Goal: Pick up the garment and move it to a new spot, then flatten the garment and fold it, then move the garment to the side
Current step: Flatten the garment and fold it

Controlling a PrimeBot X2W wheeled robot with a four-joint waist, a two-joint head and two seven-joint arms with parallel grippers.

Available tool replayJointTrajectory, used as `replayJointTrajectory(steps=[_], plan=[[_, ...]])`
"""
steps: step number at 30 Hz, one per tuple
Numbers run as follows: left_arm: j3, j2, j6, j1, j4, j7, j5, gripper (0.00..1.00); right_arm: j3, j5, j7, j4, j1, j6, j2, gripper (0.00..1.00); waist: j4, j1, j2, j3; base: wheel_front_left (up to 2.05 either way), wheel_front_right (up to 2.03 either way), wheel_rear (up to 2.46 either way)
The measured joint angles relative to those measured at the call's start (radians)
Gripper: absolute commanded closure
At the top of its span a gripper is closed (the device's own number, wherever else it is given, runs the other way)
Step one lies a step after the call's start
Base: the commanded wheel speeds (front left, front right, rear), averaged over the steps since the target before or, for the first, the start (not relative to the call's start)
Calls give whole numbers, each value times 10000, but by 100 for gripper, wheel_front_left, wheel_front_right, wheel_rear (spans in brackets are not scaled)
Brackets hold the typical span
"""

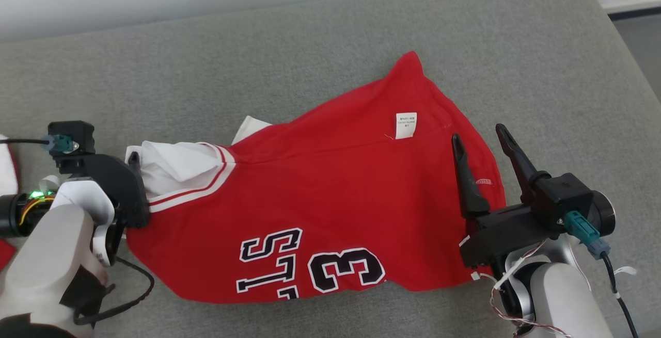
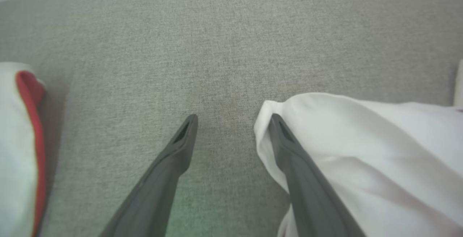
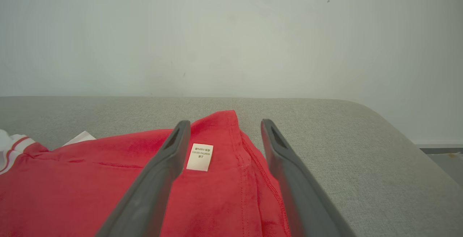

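garment point(image 1: 330, 209) lies rumpled on grey cushion point(image 1: 310, 44).

You see a wide grey fabric cushion point(image 1: 310, 44), its far corner rounded at the right. Behind it you have a plain pale wall point(image 3: 231, 30), evenly lit. Past that corner you can make out a strip of grey floor point(image 1: 643, 49).

A grey fabric cushion point(image 1: 310, 44) with a rounded right corner meets a pale wall point(image 3: 231, 30) at its far side, and a red-trimmed white cloth point(image 2: 18, 139) lies at its left edge.
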Motion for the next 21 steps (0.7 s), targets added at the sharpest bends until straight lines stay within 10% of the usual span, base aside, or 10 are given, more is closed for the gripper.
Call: replayJointTrajectory(steps=[5,9,11,14,15,16,21], plan=[[-245,-19,-96,-416,313,370,109,0,-44,42,-56,-107,-121,0,2,0,-176,-1,0,365,0,0,0],[-328,-2,-347,-683,437,656,88,78,-130,79,-77,-146,-240,2,4,0,-207,-2,-1,587,0,0,0],[-351,-46,-349,-757,466,857,63,88,-217,90,-105,-171,-301,0,2,0,-161,-2,0,638,0,0,0],[-357,-29,-435,-819,474,976,-8,50,-288,90,-111,-194,-338,2,4,0,-90,-2,-1,647,0,0,0],[-370,-33,-420,-822,453,986,-8,13,-322,88,-115,-196,-341,0,2,0,-51,-2,-1,640,0,0,0],[-391,-33,-397,-821,418,978,-4,0,-357,88,-117,-190,-342,2,4,0,-13,-2,-1,626,0,0,0],[-395,96,-244,-781,280,840,-2,0,-368,88,-144,-115,-343,0,6,0,125,-2,0,451,0,0,0]])
